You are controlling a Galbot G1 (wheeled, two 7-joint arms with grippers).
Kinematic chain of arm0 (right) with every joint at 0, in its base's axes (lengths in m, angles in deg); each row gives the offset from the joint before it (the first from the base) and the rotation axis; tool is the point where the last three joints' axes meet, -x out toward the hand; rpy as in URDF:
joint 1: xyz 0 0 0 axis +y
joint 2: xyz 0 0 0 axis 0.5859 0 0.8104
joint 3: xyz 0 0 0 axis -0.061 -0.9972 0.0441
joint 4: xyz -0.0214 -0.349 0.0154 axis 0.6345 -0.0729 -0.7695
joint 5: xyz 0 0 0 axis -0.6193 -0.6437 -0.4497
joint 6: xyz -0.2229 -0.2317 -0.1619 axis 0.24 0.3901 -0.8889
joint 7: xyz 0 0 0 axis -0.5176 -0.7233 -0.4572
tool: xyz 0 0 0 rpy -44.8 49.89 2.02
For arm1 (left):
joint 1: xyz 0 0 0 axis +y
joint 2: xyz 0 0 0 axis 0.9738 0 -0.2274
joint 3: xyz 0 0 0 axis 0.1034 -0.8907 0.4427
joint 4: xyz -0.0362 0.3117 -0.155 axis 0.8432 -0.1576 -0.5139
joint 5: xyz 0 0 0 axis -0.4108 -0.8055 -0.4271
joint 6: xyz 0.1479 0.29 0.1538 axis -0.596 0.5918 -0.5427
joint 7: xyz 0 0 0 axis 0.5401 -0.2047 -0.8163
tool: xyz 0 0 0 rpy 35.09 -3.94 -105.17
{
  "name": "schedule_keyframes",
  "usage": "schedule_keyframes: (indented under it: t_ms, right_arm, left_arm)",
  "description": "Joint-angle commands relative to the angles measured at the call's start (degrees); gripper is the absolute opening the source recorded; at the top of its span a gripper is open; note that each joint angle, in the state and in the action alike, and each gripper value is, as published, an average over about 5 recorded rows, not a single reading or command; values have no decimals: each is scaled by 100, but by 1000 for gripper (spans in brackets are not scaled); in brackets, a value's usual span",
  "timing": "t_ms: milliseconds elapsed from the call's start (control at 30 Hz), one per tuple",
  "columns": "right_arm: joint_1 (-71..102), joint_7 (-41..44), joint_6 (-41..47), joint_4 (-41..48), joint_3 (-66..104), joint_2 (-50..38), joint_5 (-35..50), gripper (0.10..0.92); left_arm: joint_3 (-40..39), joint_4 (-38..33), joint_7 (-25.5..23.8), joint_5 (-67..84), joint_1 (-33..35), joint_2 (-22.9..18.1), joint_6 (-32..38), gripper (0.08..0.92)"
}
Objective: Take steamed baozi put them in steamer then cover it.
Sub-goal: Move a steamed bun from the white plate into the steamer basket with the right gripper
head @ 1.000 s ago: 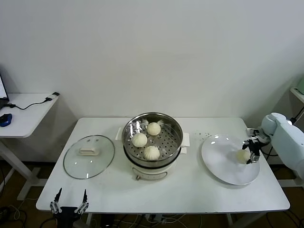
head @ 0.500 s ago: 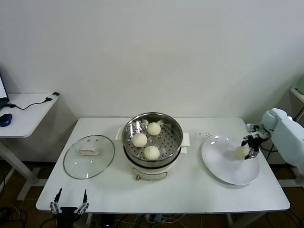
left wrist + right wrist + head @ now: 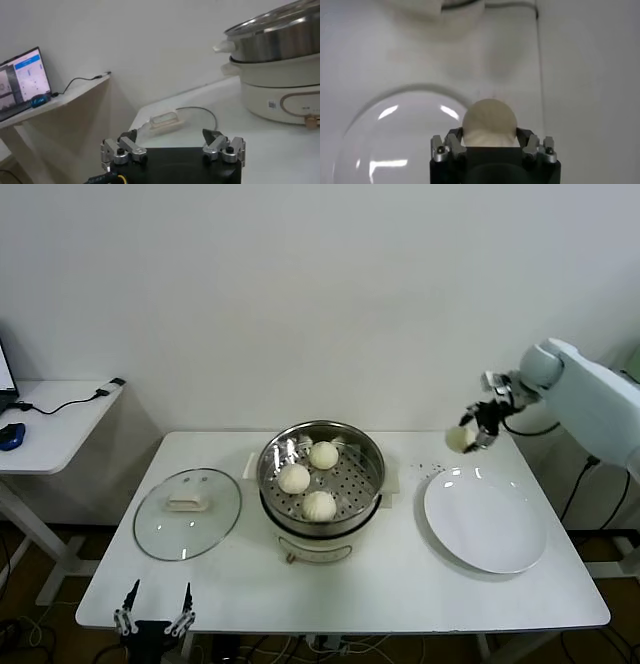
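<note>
At the near edge of the table, low on my left, my left gripper [image 3: 153, 621] hung parked with its fingers spread wide and nothing between them. Just beyond it on the tabletop lay the cover [image 3: 187, 512], flat, handle up, well apart from any work I was doing. At the middle of the table stood the steamer [image 3: 321, 466] on its cream pot base, and three steamed baozi [image 3: 319, 505] sat on its perforated floor, leaving bare floor on the side nearer my right arm. To the right of it the white plate [image 3: 486, 522] lay with nothing on it. Farther back and higher, my right gripper [image 3: 472, 434] was in the air above the far rim of that plate, between plate and steamer, its fingers clamped on the fourth baozi [image 3: 489, 122]; in the right wrist view the bun filled the gap between the pads and sat clear of the plate below. I judged this to be the carry of the last bun. The next move called for travelling left over the steamer rim, lowering onto the free patch of floor without squashing the soft dough, and letting go; the cover was then left to be lifted across onto the steamer
</note>
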Motion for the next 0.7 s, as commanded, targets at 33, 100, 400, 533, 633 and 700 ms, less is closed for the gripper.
schedule_keyframes:
  t_ms: [33,100,400,533,633,700]
  right_arm:
    - [-2001,-230,848,-847,-2394,857,2616,704]
    - [-2139,-324,937,-1001,-2664,1108,2913,704]
    - [-2155,-643,1184,-1325,-3288,2096,3287,711]
    - [-1949,-753,1225,-1354,-3480,2319,3267,712]
    - [-1738,-832,1254,-1360,-3594,2421,3201,712]
    - [-1598,-873,1265,-1357,-3659,2466,3140,712]
  left_arm:
    - [-73,-28,-5,-1,-9,-25,24,823]
    - [-105,-39,-2,-3,-8,-30,36,823]
    - [-131,3,39,104,17,31,93,823]
    - [-96,17,57,130,-57,11,57,823]
    - [-99,5,50,122,-70,10,47,823]
    - [-98,8,46,117,-76,11,44,823]
